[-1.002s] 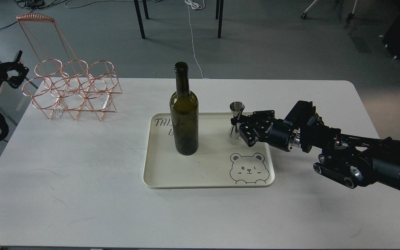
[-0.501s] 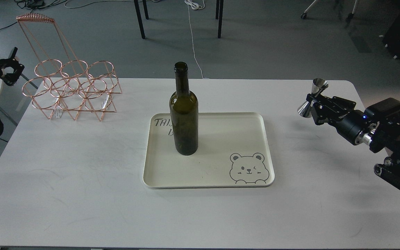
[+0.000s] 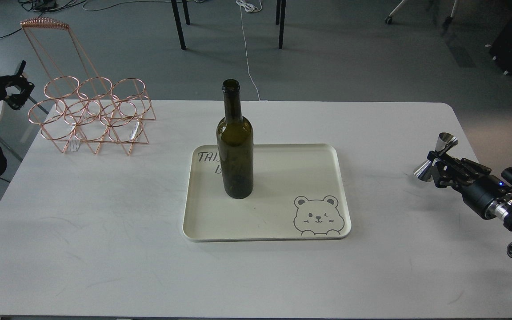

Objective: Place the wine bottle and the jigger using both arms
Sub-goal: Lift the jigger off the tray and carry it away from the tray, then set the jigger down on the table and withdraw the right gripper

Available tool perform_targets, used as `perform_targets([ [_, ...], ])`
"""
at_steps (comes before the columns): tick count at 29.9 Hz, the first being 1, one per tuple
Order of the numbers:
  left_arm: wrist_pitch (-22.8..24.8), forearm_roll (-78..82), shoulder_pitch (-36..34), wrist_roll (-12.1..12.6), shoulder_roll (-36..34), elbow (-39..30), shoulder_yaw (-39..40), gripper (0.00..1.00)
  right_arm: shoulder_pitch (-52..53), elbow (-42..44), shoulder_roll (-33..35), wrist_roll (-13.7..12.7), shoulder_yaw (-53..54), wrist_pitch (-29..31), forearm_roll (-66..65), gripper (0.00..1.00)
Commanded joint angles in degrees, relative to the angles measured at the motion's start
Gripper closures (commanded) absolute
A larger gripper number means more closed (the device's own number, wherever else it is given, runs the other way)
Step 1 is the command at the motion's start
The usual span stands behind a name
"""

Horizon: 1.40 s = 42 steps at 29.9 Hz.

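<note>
The wine bottle (image 3: 235,146) stands upright at the left of the cream tray (image 3: 278,231), in the middle of the white table. The silver jigger (image 3: 436,156) is tilted and held at its waist by my right gripper (image 3: 434,161), which is shut on it above the table's right edge, well right of the tray. My left gripper (image 3: 18,89) is at the far left edge of the view, off the table beside the copper rack; it is small and dark, and how far apart its fingers are cannot be told.
A copper wire bottle rack (image 3: 89,113) stands at the table's back left corner. The tray has a bear drawing (image 3: 317,215) at its front right. Chair legs and cables lie on the floor behind the table.
My right gripper has lifted the jigger off the tray, carried it far right, and now moved it lower and nearer the right edge. The bottle stayed put. The left gripper barely shifted.
</note>
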State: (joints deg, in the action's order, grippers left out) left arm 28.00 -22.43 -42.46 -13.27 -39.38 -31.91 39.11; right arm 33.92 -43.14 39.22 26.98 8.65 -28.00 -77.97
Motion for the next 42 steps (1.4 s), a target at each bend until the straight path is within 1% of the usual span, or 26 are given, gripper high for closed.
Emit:
perform_targets([
  [1,0.0,0.0,0.0,0.0,-0.1,0.0,-0.1,0.01,-0.3,0.1,-0.1,0.0,-0.2,0.0,0.0,0.83],
  [3,0.0,0.0,-0.1,0.0,-0.1,0.0,-0.1,0.01,-0.3,0.0,-0.1,0.0,-0.3,0.0,0.0,0.81],
  [7,0.0,0.9,-0.2,-0.1,-0.1,0.0,0.0,0.02,-0.3,0.0,-0.1,0.0,-0.5,0.0,0.0,0.71],
  [11,0.0,1.1,-0.1,-0.1,0.1,0.0,0.0,0.01,-1.0,-0.2,-0.1,0.1,-0.5,0.0,0.0,0.71],
  [13,0.0,1.1,-0.1,-0.1,0.1,0.0,0.0,0.01,-1.1,-0.3,-0.1,0.1,-0.6,0.0,0.0,0.67],
  [16,0.0,1.1,-0.2,0.0,0.0,0.0,0.0,0.01,-1.9,-0.5,-0.1,0.2,-0.5,0.0,0.1,0.54],
  [17,0.0,1.1,-0.2,0.0,-0.1,0.0,0.0,0.01,-2.1,-0.5,-0.1,0.2,-0.5,0.0,0.0,0.49],
  [19,0.0,1.1,-0.3,0.0,-0.1,0.0,0.0,0.02,-2.4,-0.8,-0.1,0.2,-0.5,0.0,0.1,0.35],
  [21,0.0,1.1,-0.3,0.0,-0.2,0.0,0.0,0.02,-3.1,-1.0,0.0,0.2,-0.5,0.0,0.1,0.26],
  [23,0.0,1.1,-0.3,0.0,-0.3,0.0,0.0,0.01,-3.5,-2.1,0.4,0.2,-0.5,0.0,0.1,0.14],
  [26,0.0,1.1,-0.3,0.0,-1.0,-0.3,0.1,0.01,-4.5,-5.6,2.2,0.1,-0.4,0.0,0.2,0.06],
  [31,0.0,1.2,-0.3,0.3,-4.3,-5.3,-0.1,0.01,-6.3,-16.3,12.0,0.1,-1.4,0.0,1.9,0.04],
  [35,0.0,4.0,0.0,0.7,-8.3,-9.2,-0.3,0.01,-6.7,-22.6,19.2,0.4,-1.8,0.0,7.6,0.03],
  [36,0.0,6.0,0.1,0.6,-9.9,-10.4,-0.3,0.02,-6.4,-23.6,20.9,1.0,-1.8,0.0,10.0,0.03],
  [39,0.0,10.7,0.3,0.5,-13.8,-14.5,-0.3,0.02,-4.8,-24.2,23.5,1.0,-0.9,0.0,16.5,0.03],
  [42,0.0,16.2,0.4,0.4,-18.1,-19.7,-0.3,0.02,-0.1,-23.8,25.3,1.0,0.7,0.0,22.8,0.03],
])
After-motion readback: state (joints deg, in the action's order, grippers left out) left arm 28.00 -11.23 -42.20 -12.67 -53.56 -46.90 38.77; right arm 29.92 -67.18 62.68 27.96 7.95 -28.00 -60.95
